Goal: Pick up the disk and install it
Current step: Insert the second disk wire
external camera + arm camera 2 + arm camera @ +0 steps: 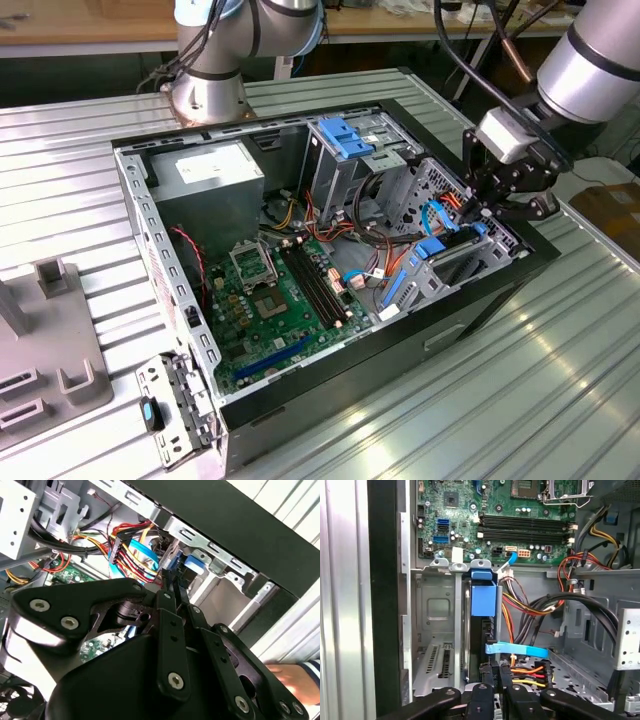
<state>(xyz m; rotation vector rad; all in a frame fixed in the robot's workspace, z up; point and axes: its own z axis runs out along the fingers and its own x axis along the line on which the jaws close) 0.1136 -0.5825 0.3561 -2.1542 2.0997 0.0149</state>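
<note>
Disk (482, 600) (blue-railed) stands in drive bay (432, 630), fingers (496, 672) closed above.

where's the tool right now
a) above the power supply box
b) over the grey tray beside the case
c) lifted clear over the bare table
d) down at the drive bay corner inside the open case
d: in the exterior view the tool sits low at the drive bay corner of the open computer case, on the exterior view's right, beside the blue-railed disk standing on edge in the bay.
</note>
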